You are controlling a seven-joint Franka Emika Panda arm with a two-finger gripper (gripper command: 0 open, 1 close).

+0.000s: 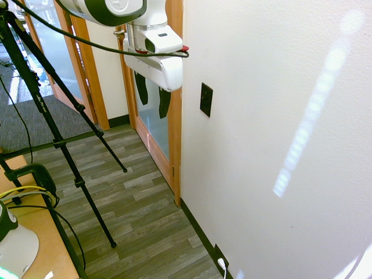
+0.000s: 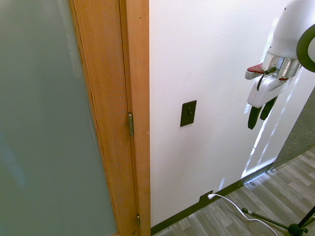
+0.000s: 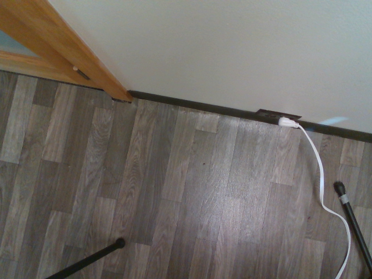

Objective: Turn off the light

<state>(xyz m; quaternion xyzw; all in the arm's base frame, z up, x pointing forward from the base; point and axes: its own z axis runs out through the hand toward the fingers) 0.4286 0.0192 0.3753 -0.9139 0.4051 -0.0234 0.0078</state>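
Second exterior view: jaws (image 2: 261,114) hang open and empty at frame right; close them, then press the switch plate (image 2: 188,113) at centre.

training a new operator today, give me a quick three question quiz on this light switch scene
1. True or false: the end effector is touching the black switch plate.
2. What is plugged into the outlet plate at the baseboard? A) white plug B) black plug C) nothing
3. Which way do the end effector's fingers point?

Key: 1 false, it hangs apart from the plate, fingers open. 2 A, the white plug. 3 down, toward the wood-look floor.
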